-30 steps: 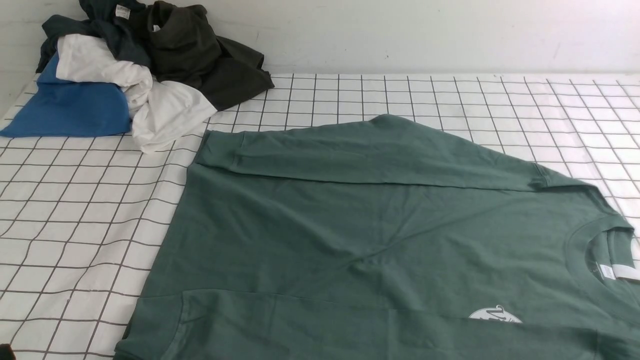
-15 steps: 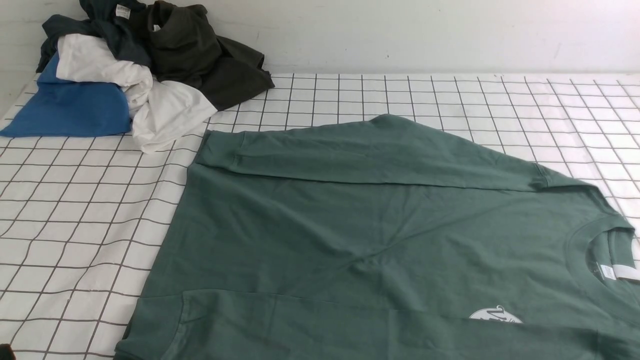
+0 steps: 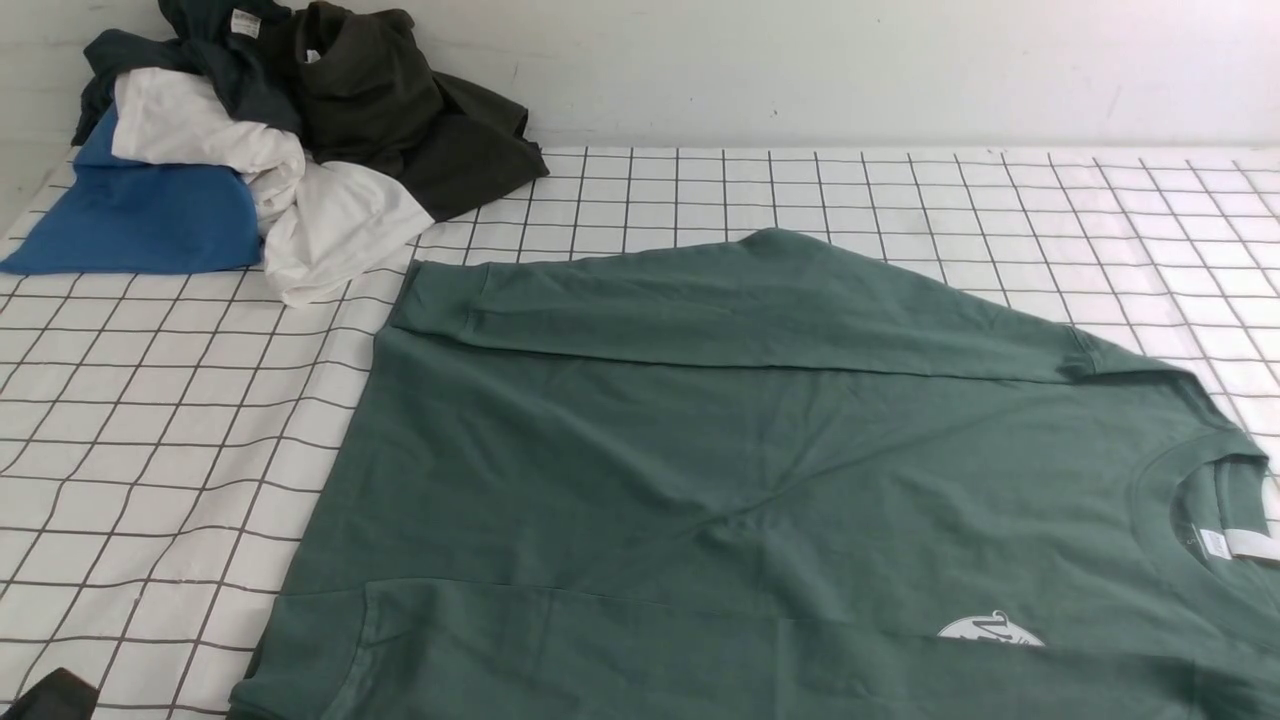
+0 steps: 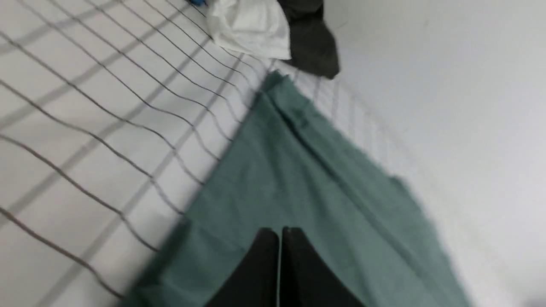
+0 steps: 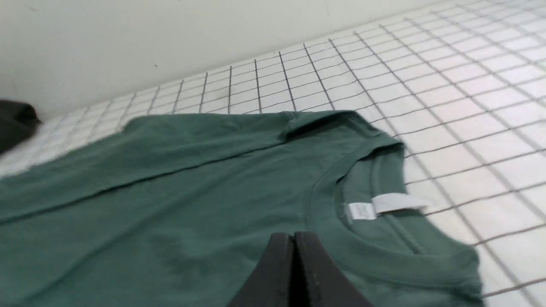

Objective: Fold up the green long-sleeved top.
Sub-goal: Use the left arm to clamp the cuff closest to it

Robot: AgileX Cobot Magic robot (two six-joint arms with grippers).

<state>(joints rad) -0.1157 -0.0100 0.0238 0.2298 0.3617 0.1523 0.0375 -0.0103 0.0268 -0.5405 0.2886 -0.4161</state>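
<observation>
Green long-sleeved top (image 3: pixel 620 450) | flat, sleeves folded inward | (lightly creased)

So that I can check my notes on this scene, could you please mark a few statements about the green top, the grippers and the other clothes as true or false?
1. The green top lies with its neck opening toward the robot's right. True.
2. The far sleeve hangs off the top onto the other clothes. False: it lies folded across the top's far side.
3. The left gripper is shut. True.
4. The right gripper stands wide open. False: it is shut.
5. The blue cloth lies beside the neck opening. False: it is in the pile at the far left.
6. A white logo shows on the top, partly covered. True.
</observation>
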